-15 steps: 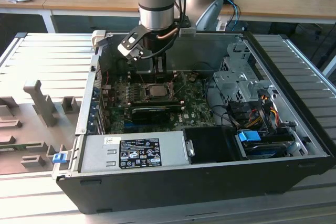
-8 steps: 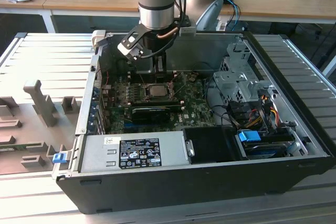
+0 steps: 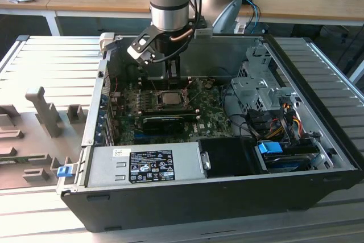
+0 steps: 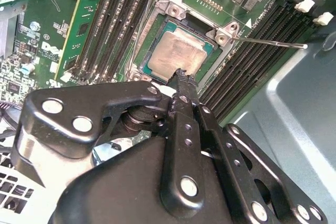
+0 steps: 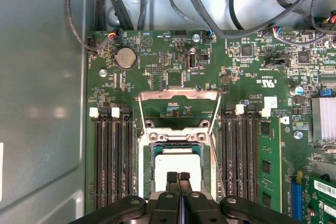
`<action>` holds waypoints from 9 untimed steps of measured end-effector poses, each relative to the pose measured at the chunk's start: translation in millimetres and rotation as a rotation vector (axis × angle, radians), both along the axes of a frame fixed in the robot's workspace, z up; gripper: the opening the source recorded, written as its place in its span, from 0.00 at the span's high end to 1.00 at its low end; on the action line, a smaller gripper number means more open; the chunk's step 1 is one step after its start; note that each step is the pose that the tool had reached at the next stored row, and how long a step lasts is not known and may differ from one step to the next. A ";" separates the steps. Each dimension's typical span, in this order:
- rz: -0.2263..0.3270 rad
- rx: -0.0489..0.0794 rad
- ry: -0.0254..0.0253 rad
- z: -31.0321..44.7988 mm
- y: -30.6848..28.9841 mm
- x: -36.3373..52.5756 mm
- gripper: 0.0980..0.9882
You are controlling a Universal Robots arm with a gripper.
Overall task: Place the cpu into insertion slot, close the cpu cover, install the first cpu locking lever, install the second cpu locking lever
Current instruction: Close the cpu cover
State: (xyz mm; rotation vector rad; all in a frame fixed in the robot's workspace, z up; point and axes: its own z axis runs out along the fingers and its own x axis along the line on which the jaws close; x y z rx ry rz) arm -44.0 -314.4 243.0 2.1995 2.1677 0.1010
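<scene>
Arm comes down from the far side into the open computer case (image 3: 318,140). The gripper (image 3: 171,83) hangs straight over the socket area of the green board (image 3: 211,112).

The cpu (image 5: 176,157) is seated flat in the insertion slot (image 5: 145,155), silver face up. The exterior view shows it (image 3: 169,98) directly below the tool, just far of the long black card (image 3: 165,120).

The cpu cover (image 5: 178,109) is open. The frame is swung up and back off the socket, and the board shows through its middle cut-out.

The gripper's fingers are together with nothing between them. In the first wrist view (image 5: 178,176) the two tips sit side by side over the chip's edge. In the second wrist view (image 4: 182,73) that tip is at the chip's (image 4: 176,51) rim. Can't tell whether it's touching or just above.

One thin locking lever (image 4: 268,42) is unlatched. It sticks out from a socket corner across the memory slots (image 4: 252,61) toward the grey case wall.

Memory slots flank the socket on both sides (image 5: 113,161). There's a coin battery (image 5: 125,56) further up the board and cable bundles (image 5: 210,3) along the case edge.

Silver power supply (image 3: 148,163) sits along the near side of the case. The drive cage (image 3: 256,86) and coloured wiring are on the exterior view's right. The case sits on a ribbed metal table (image 3: 34,55), with grey fixture blocks (image 3: 45,112) on the exterior view's left.
</scene>
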 end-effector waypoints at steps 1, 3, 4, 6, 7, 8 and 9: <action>0.000 0.000 0.0000 0.1 0.0 0.0 0.99; 0.000 0.000 0.0001 1.3 0.1 0.0 0.99; 0.000 0.000 0.0001 2.0 0.2 0.0 0.99; 0.000 0.000 0.0000 3.9 0.3 0.0 0.99; 0.000 0.000 0.0000 4.4 0.3 0.0 0.99; 0.000 0.000 0.0000 4.7 0.3 0.0 0.99; 0.000 0.000 -0.0001 4.9 0.3 0.0 0.99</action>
